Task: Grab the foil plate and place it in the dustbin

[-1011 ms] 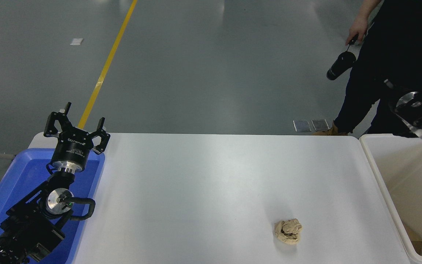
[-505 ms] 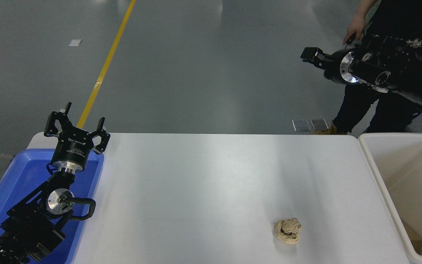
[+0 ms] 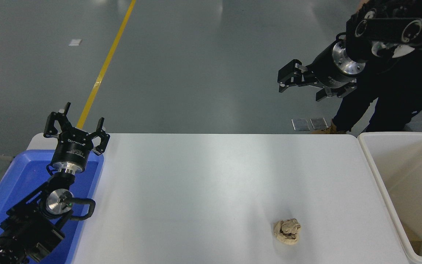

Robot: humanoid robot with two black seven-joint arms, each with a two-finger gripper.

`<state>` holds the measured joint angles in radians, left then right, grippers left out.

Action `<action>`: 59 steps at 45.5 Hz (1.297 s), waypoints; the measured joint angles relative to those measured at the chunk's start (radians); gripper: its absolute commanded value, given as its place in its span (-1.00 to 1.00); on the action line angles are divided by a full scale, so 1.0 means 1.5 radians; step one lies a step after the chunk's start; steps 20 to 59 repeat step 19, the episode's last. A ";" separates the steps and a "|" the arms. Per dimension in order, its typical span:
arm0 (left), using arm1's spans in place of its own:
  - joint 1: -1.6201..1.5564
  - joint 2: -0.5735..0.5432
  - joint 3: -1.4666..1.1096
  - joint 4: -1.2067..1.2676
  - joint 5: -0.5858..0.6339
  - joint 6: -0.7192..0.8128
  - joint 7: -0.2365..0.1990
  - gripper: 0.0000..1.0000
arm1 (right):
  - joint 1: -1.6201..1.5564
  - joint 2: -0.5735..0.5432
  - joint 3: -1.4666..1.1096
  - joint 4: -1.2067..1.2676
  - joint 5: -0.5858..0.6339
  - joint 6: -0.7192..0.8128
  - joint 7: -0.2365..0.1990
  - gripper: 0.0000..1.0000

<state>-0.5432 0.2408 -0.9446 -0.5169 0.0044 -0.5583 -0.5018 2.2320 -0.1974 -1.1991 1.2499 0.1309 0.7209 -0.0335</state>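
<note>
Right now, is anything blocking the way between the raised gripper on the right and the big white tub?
Nothing visible does. The right gripper hangs open and empty, high at the upper right; the dustbin lies below it, to its right. The paper ball sits on the table well off that line. No foil plate shows.

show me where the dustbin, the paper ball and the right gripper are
dustbin (image 3: 374,172), head view, on its left rim.
paper ball (image 3: 287,231), head view, on its crumpled middle.
right gripper (image 3: 300,85), head view, midway between its open fingertips.
</note>
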 measured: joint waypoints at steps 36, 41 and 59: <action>0.000 0.000 0.000 0.000 0.000 0.000 -0.001 0.96 | 0.121 -0.015 -0.007 0.152 -0.009 0.037 -0.001 1.00; 0.000 0.000 0.000 0.000 0.000 0.000 -0.001 0.96 | 0.121 -0.015 -0.007 0.152 -0.009 0.037 -0.001 1.00; 0.000 0.000 0.000 0.000 0.000 0.000 -0.001 0.96 | 0.121 -0.015 -0.007 0.152 -0.009 0.037 -0.001 1.00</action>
